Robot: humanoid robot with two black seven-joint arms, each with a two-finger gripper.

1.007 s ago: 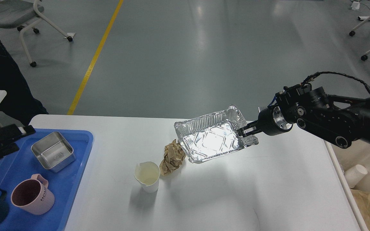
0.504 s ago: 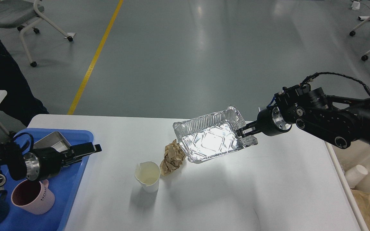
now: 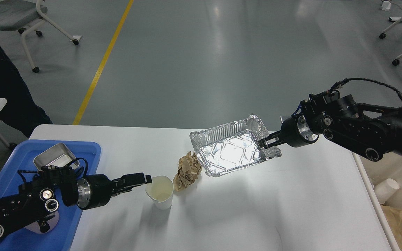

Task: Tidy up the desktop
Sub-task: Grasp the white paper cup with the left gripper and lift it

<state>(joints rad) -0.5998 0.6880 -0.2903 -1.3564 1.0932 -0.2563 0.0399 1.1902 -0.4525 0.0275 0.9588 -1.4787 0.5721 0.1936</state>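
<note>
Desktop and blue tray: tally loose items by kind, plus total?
On the desktop and blue tray:
Paper cup: 1
Crumpled brown paper: 1
Foil tray, shut in the right gripper: 1
Steel container on the blue tray: 1
Mug on the blue tray, mostly hidden by the left arm: at least 1
Total: at least 5

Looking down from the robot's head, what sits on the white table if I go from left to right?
Blue tray with a metal tin → left gripper → paper cup → crumpled brown paper → foil tray → right gripper, pinching the foil tray's right rim above the desktop.
</note>
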